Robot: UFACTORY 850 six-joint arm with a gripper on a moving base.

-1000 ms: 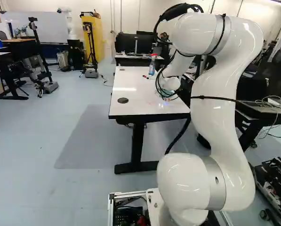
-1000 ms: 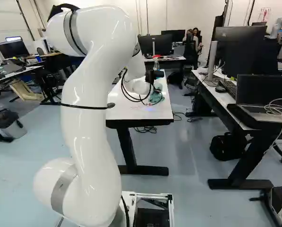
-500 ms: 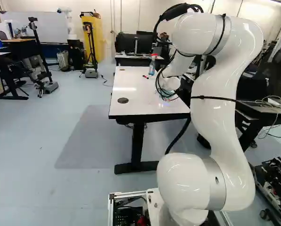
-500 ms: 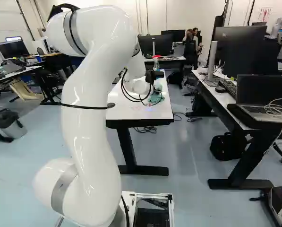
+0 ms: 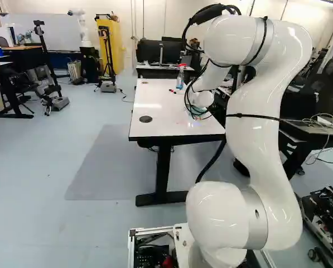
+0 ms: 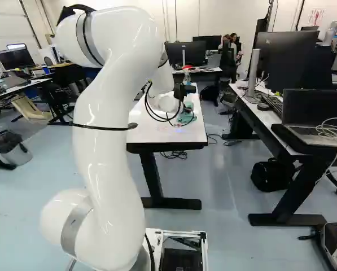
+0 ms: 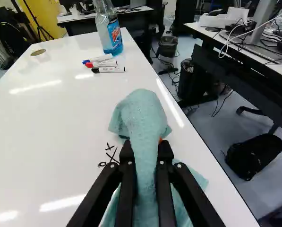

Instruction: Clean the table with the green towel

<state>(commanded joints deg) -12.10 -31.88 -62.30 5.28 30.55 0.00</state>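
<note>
In the right base view my gripper (image 6: 185, 107) is low over the white table (image 6: 151, 132), partly hidden by cables, with the green towel (image 6: 187, 117) beneath it. The wrist view shows the gripper (image 7: 146, 150) shut on the bunched towel (image 7: 141, 116), whose folds stick out ahead of the fingers and spread on the tabletop below them. An orange bit of pad shows beside the cloth. Black handwritten marks (image 7: 112, 153) are on the white surface right beside the fingers; the towel hides what lies under it.
Ahead on the table stand a spray bottle (image 7: 109, 29) and several markers (image 7: 103, 63), with a round grommet (image 7: 38, 52) farther off. The table's long edge runs close beside the towel. Another desk (image 6: 270, 121) with a laptop is across the gap. Another robot (image 5: 82, 28) stands far back.
My wrist has stayed in place over the table, the towel still held. The base has stayed in place.
</note>
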